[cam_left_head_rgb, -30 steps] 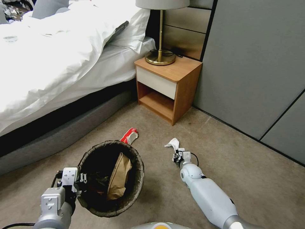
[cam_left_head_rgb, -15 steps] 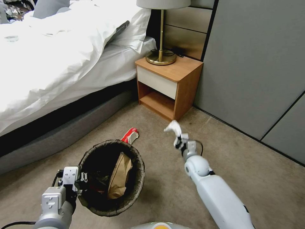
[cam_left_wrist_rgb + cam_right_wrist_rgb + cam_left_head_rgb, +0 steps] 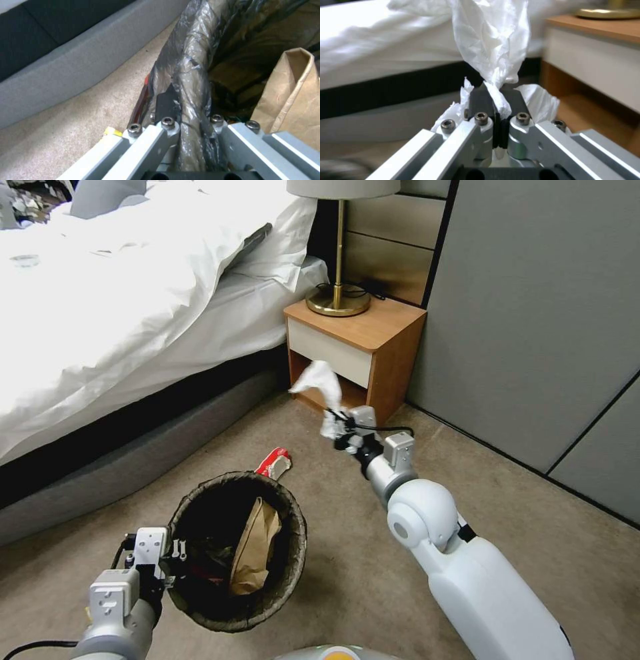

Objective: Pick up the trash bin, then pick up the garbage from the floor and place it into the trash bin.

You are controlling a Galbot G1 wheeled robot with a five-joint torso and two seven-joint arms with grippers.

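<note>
A bedside carpet (image 3: 533, 553) scene: in the lower left of the head view, the left gripper (image 3: 175, 565) has its jaws clamped narrowly on the left rim of the trash bin (image 3: 293, 553), a round bin whose rim is wrapped in a dark bag liner. The left wrist view shows that grip close up, one dark pad outside the crinkled liner (image 3: 190, 75) and the other inside it. Inside the bin stands a crumpled brown paper bag (image 3: 252, 550), tilted against the far wall, with darker wrappers beside it that are too shadowed to tell apart.

At centre frame, the right gripper (image 3: 339, 428) is raised above the floor, its jaws pinched tight on a crumpled white tissue (image 3: 322, 383). The tissue stands up from the jaws and shows in front of the open shelf of the wooden nightstand (image 3: 393, 353). In the right wrist view the tissue (image 3: 493, 45) is squeezed between the two dark pads, with loose folds spilling to either side.

A red-and-white snack packet (image 3: 273, 463) lies on the carpet just beyond the bin's far rim, between the bin and the nightstand. A brass-based lamp (image 3: 337, 300) stands on the nightstand at top centre, and the bed (image 3: 100, 313) with white sheets fills the upper left.
</note>
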